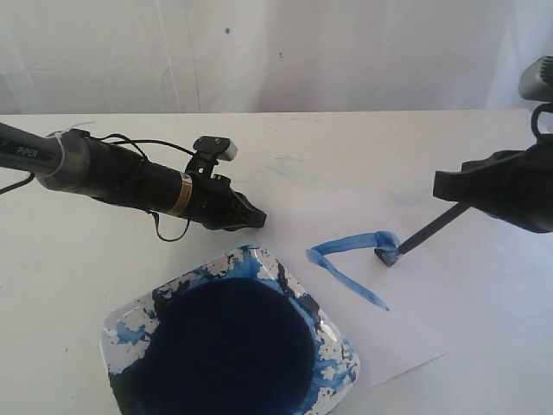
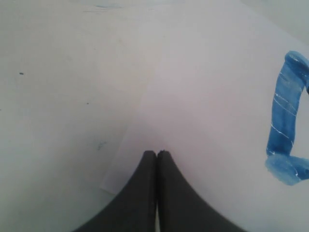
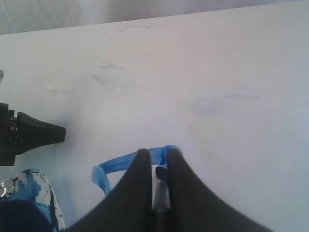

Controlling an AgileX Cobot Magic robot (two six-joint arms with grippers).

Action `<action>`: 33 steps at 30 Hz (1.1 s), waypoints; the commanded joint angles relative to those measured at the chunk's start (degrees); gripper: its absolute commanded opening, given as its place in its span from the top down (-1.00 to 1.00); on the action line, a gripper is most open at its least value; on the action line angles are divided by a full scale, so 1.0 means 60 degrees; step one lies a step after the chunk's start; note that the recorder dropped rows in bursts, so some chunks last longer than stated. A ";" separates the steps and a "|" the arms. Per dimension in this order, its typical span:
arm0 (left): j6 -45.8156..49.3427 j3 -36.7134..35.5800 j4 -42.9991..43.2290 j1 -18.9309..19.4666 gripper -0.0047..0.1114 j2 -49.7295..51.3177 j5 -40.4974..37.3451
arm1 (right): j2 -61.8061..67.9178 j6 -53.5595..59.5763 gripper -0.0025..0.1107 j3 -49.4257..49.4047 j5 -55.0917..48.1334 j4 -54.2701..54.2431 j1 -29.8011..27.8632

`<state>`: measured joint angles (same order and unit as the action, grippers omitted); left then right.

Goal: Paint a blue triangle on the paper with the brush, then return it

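The white paper lies right of the dish. On it, blue strokes form two sides of the blue triangle meeting at a left corner, with a short bend at the right end. My right gripper is shut on the black brush, whose bristle tip rests on the paper at that bend. The wrist view shows the brush between the fingers of the right gripper, over the blue strokes. My left gripper is shut and empty, its tips low over the paper near a corner.
A white square dish splotched and filled with dark blue paint sits front left, close to the paper's edge. Faint blue smears mark the table behind. The table's back edge meets a white backdrop.
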<state>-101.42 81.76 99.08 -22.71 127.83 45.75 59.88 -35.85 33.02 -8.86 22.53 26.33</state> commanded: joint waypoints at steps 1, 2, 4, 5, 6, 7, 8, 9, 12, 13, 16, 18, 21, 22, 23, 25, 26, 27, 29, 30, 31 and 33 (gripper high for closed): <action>-0.0024 0.0049 0.0145 -0.0059 0.92 -0.0046 -0.0144 | 0.0018 -0.0025 0.96 -0.0072 -0.0796 -0.0294 0.0086; -0.0024 0.0049 0.0145 -0.0059 0.92 -0.0046 -0.0144 | -0.0001 -0.0025 0.96 -0.0072 -0.0796 -0.0294 0.0086; -0.0024 0.0049 0.0145 -0.0059 0.92 -0.0046 -0.0144 | -0.0036 -0.0025 0.96 -0.0072 -0.0838 -0.0294 0.0086; -0.0024 0.0049 0.0145 -0.0059 0.92 -0.0046 -0.0144 | -0.0081 -0.0025 0.96 -0.0072 -0.0836 -0.0277 0.0086; -0.0024 0.0049 0.0145 -0.0059 0.92 -0.0046 -0.0144 | -0.0124 -0.0025 0.96 -0.0072 -0.0836 -0.0235 0.0086; -0.0024 0.0049 0.0145 -0.0059 0.92 -0.0046 -0.0144 | -0.0170 -0.0025 0.96 -0.0072 -0.0836 -0.0161 0.0086; -0.0024 0.0049 0.0145 -0.0059 0.92 -0.0046 -0.0144 | -0.0196 -0.0045 0.96 -0.0072 -0.0901 -0.0092 0.0086; -0.0024 0.0049 0.0145 -0.0059 0.92 -0.0046 -0.0144 | -0.0212 -0.0045 0.96 -0.0072 -0.0991 0.0014 0.0067; -0.0024 0.0049 0.0145 -0.0059 0.92 -0.0046 -0.0144 | -0.0371 -0.0064 0.96 -0.0072 -0.1279 0.0271 0.0067; -0.0024 0.0049 0.0145 -0.0059 0.92 -0.0046 -0.0144 | -0.0433 -0.0064 0.96 -0.0072 -0.1358 0.0272 0.0067; -0.0024 0.0049 0.0145 -0.0059 0.92 -0.0046 -0.0144 | -0.0701 -0.0064 0.96 -0.0072 -0.1568 0.0272 0.0067; -0.0024 0.0049 0.0145 -0.0059 0.92 -0.0046 -0.0144 | -0.0960 -0.0064 0.96 -0.0072 -0.1699 0.0272 0.0067; -0.0024 0.0049 0.0145 -0.0059 0.92 -0.0046 -0.0144 | -0.1230 -0.0064 0.96 -0.0072 -0.2018 0.0206 0.0067; -0.0024 0.0049 0.0145 -0.0059 0.92 -0.0046 -0.0144 | -0.1279 -0.0064 0.96 -0.0072 -0.2117 0.0135 0.0085; -0.0024 0.0049 0.0145 -0.0059 0.92 -0.0046 -0.0144 | -0.1297 -0.0064 0.96 -0.0072 -0.2210 0.0036 0.0085; -0.0024 0.0049 0.0145 -0.0059 0.92 -0.0046 -0.0144 | -0.1297 -0.0042 0.96 -0.0072 -0.2231 -0.0087 0.0104; -0.0024 0.0049 0.0145 -0.0059 0.92 -0.0046 -0.0144 | -0.1297 0.0056 0.96 -0.0072 -0.2231 -0.0248 0.0104; -0.0024 0.0049 0.0145 -0.0059 0.92 -0.0046 -0.0144 | -0.1297 0.0391 0.96 -0.0072 -0.2231 -0.0582 0.0104; -0.0024 0.0049 0.0145 -0.0059 0.92 -0.0046 -0.0144 | -0.1297 0.0879 0.96 -0.0072 -0.2231 -0.1143 0.0104; -0.0024 0.0049 0.0145 -0.0059 0.92 -0.0046 -0.0144 | -0.1297 0.1001 0.96 -0.0072 -0.2231 -0.1338 0.0104; -0.0024 0.0049 0.0145 -0.0059 0.92 -0.0046 -0.0144 | -0.1297 0.1001 0.96 -0.0072 -0.2303 -0.1384 0.0126; -0.0024 0.0049 0.0145 -0.0059 0.92 -0.0046 -0.0144 | -0.1297 0.1001 0.96 -0.0072 -0.2365 -0.1434 0.0281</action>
<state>-101.42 81.76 99.08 -22.71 127.83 45.75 52.08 -30.52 33.02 -19.43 16.28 26.94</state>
